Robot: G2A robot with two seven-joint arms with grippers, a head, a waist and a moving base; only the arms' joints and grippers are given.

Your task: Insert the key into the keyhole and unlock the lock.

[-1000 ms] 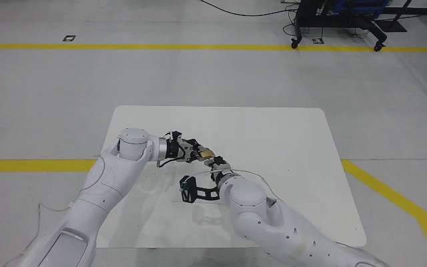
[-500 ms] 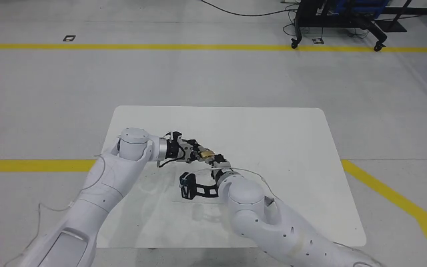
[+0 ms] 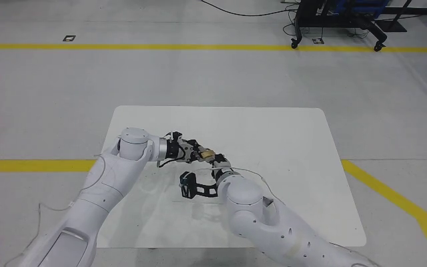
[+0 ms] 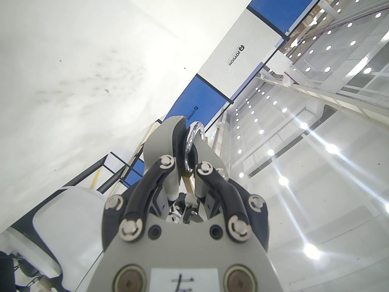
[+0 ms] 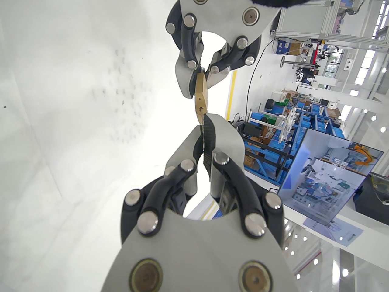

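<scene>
Left hand: the left hand (image 3: 201, 154) stood above the bench's (image 3: 287, 133) middle-left part, its fingers pinched tight on the lock.
Lock: the brass lock (image 3: 208, 154) was off the bench, gripped at one end. In the top view it jutted out of the left hand's fingertips toward 3 o'clock, and its free end faced the right hand.
Right hand: the right hand (image 3: 215, 161) sat just at the lock's 5 o'clock in the top view. Its fingers were drawn narrow around the key, and the fingertips touched the lock's free end.
Key: the key (image 5: 201, 129) showed as a thin sliver between the right hand's ribbed pads (image 5: 208, 141). Its tip met the lock's end face, and how far it sat in the keyhole could not be told.
Hands to each other: tip to tip, with the lock bridging the two.
Silver ring: a bright metal ring (image 4: 192, 141) was clamped between the left hand's fingers (image 4: 165, 141). Whether it was the lock's shackle could not be told.
Bench surface: white, with faint smudges beside the hands.
</scene>
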